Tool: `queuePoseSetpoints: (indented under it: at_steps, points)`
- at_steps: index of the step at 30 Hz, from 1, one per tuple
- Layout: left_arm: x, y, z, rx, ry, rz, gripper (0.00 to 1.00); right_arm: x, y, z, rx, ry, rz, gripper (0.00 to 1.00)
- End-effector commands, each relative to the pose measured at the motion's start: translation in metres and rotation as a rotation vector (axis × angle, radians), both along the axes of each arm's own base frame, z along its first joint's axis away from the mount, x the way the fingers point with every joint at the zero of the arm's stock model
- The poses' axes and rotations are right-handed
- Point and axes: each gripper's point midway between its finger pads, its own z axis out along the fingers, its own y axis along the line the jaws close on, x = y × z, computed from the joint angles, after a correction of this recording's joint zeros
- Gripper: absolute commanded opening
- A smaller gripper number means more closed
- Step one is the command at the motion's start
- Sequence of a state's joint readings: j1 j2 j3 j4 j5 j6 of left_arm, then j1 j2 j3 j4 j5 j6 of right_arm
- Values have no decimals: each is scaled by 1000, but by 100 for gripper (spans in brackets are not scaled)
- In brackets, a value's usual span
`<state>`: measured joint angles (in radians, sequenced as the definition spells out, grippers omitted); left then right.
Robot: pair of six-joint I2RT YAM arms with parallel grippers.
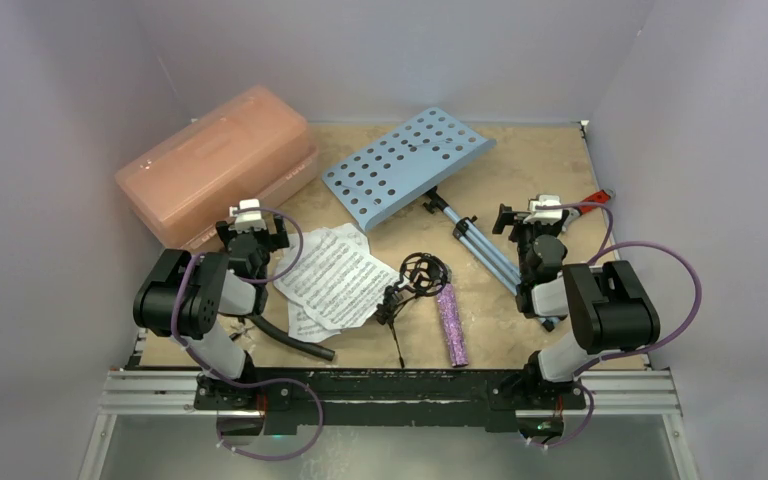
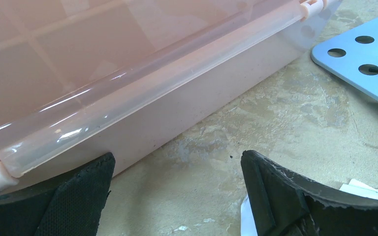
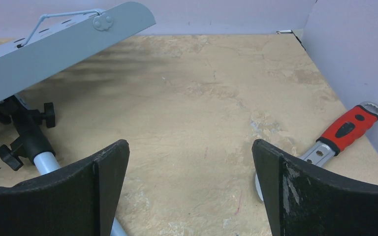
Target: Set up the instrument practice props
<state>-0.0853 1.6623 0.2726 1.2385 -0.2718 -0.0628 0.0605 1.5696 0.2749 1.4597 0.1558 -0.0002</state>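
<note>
The light blue perforated music stand (image 1: 407,165) lies tipped over at the back middle, its folded tripod legs (image 1: 480,248) running toward the right arm. White sheet-music pages (image 1: 335,277) lie flat left of centre. The small black mic stand with ring mount (image 1: 415,280) lies beside them, and the glittery purple microphone (image 1: 451,324) lies on the table to its right. My left gripper (image 1: 250,222) is open and empty over bare table (image 2: 177,162) next to the pink box. My right gripper (image 1: 532,222) is open and empty (image 3: 191,147), just right of the stand's pole (image 3: 42,156).
A pink translucent plastic box (image 1: 215,165) stands at the back left and fills the upper left of the left wrist view (image 2: 103,73). A black curved hose (image 1: 295,342) lies near the left arm's base. A red-handled wrench (image 3: 347,130) lies by the right wall. Purple walls enclose the table.
</note>
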Motion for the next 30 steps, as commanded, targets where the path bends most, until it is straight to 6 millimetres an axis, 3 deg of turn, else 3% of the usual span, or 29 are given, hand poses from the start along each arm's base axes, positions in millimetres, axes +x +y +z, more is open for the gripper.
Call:
queuePoseSetpoints:
  at_steps: [1, 30]
  points:
    - [2, 4, 7, 10, -25, 8, 100, 0, 2, 9, -15, -35, 11, 98]
    - [2, 4, 8, 9, -26, 8, 100, 1, 3, 8, -12, -29, 17, 98]
